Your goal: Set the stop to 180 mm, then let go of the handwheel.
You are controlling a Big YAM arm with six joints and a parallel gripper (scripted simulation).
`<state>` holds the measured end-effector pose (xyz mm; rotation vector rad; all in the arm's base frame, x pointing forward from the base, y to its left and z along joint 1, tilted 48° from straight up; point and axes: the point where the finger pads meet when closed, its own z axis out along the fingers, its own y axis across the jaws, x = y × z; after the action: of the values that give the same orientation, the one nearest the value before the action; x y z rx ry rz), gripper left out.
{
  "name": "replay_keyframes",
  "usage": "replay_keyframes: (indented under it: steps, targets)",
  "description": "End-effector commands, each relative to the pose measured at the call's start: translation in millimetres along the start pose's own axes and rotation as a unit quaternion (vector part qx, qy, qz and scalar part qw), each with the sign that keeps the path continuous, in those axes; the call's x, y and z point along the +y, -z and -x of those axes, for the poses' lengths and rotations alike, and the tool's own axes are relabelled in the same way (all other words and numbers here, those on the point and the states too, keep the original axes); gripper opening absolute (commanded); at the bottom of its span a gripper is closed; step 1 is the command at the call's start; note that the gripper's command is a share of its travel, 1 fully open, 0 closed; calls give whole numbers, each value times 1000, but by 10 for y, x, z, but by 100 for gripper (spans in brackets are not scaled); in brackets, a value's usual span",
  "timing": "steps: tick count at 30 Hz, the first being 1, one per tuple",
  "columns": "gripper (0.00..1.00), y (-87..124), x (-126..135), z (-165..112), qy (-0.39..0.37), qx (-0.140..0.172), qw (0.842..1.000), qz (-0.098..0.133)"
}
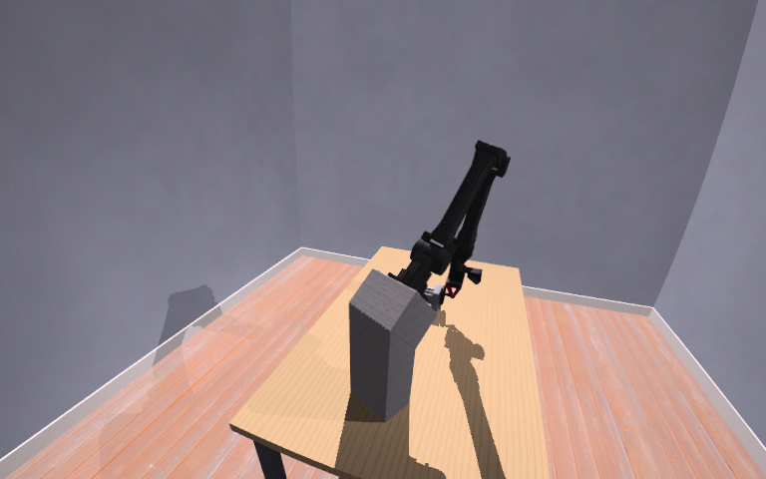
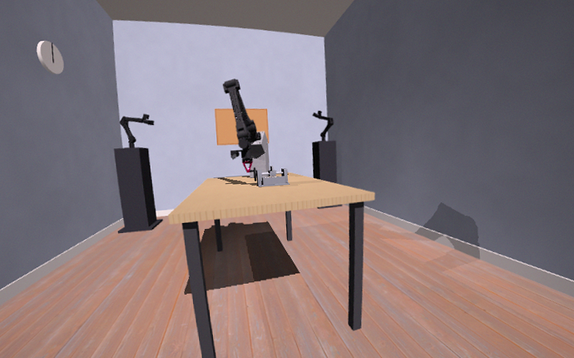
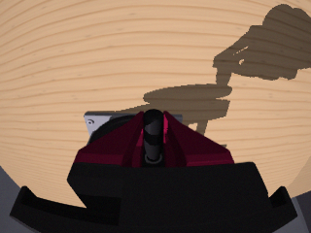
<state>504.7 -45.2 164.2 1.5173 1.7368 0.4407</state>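
Between red pincer [image 3: 154, 138] fingers, dark handwheel grip [image 3: 152, 135], clamped

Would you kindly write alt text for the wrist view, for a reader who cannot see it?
The black gripper with dark red fingers is shut on a dark upright handwheel handle, seen from just behind. Beyond it lie a grey corner of the stop fixture and the light wooden table top, crossed by the arm's shadow.
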Motion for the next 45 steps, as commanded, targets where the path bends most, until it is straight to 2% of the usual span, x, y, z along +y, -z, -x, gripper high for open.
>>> replay_keyframes:
  steps: [1, 9, 10, 15, 18, 20, 26, 27, 32, 45]
  targets:
    - [6, -108, -230, 52, 1, -6, 1000, -22]
    - [6, -202, -243, 53, 1, -6, 1000, -20]
    - [6, -212, -290, 44, 1, -5, 1000, -29]
    - [6, -229, -304, 41, 2, -4, 1000, -31]
    - [6, -258, -261, 51, 1, -6, 1000, -23]
    - [6, -295, -121, 87, -1, -9, 1000, -11]
    - [6, -404, -105, 88, 0, -9, 1000, -11]
    - [6, -429, -217, 57, 0, -6, 1000, -21]
    - [6, -456, -240, 49, 1, -5, 1000, -26]
    - [6, -563, 13, 66, -5, -6, 1000, -22]
